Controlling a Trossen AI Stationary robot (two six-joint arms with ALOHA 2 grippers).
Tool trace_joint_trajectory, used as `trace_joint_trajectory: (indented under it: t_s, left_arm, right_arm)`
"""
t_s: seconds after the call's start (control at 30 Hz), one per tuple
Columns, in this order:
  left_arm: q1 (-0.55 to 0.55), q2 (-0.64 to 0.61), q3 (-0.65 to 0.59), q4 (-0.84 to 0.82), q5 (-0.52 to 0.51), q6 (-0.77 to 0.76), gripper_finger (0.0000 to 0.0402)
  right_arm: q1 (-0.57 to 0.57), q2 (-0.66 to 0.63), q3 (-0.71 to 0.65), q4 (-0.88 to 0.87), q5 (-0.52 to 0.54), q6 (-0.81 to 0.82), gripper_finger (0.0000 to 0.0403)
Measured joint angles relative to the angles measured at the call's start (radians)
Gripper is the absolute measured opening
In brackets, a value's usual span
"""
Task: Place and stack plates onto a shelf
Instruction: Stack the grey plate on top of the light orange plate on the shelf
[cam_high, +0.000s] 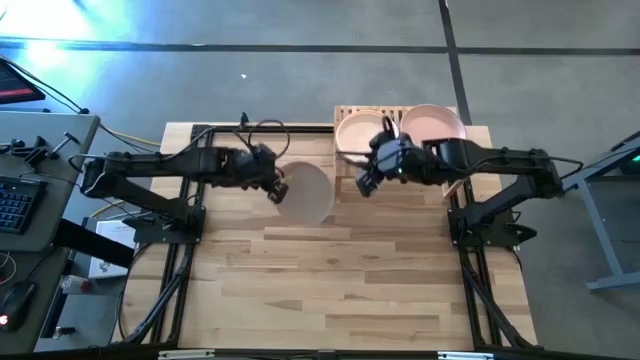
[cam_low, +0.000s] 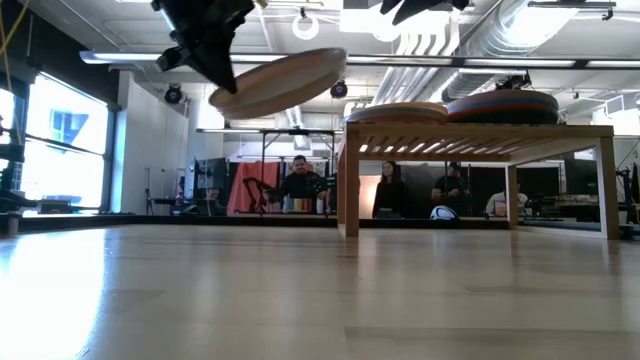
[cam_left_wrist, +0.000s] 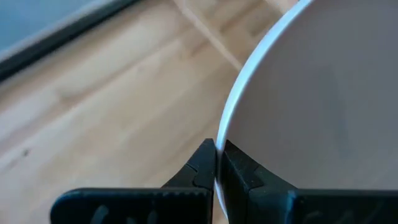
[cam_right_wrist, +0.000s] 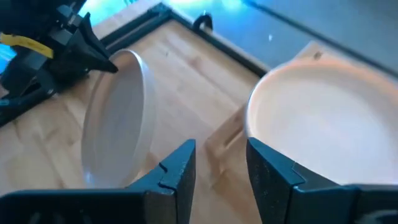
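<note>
My left gripper (cam_high: 279, 190) is shut on a beige-grey plate (cam_high: 307, 193), which hangs in the air left of the shelf (cam_high: 345, 113); the low view shows this plate (cam_low: 283, 82) lifted and tilted. The shelf (cam_low: 480, 132) carries two stacks of plates. A peach plate (cam_high: 360, 133) tops the left stack and a pink plate (cam_high: 433, 124) the right one. My right gripper (cam_high: 364, 183) is open and hovers at the near left corner of the shelf, touching nothing. Its wrist view shows the peach plate (cam_right_wrist: 329, 118) and the held plate (cam_right_wrist: 118, 118). My left gripper pinches the beige-grey plate's rim (cam_left_wrist: 219, 149) between its two fingers, one on each face, at the edge nearest the table's left side. The fingers come from the left. The plate is lifted clear of the table and tilted, its free edge (cam_low: 335, 62) higher.
The wooden tabletop (cam_high: 350, 280) stretches toward the near edge. The shelf's legs (cam_low: 350, 190) stand on the far part of the table. Black arm frames run along both sides (cam_high: 180, 290). People sit in the room behind the table (cam_low: 300, 185).
</note>
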Motion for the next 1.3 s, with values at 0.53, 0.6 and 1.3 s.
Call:
trace_joint_trajectory:
  t_s: [0.53, 0.6, 1.3]
  left_arm:
    - [0.161, 0.003, 0.165, 0.152, -0.222, 0.317, 0.0001]
    - [0.169, 0.003, 0.171, 0.183, -0.25, 0.347, 0.0001]
    - [0.182, 0.003, 0.175, 0.524, -0.354, 0.49, 0.0001]
  right_arm:
    - [-0.181, 0.0, 0.0, 0.395, -0.044, -0.638, 0.0122]
    - [-0.182, 0.0, 0.0, 0.455, -0.043, -0.725, 0.0122]
    - [-0.186, 0.0, 0.0, 0.507, -0.021, -0.816, 0.0122]
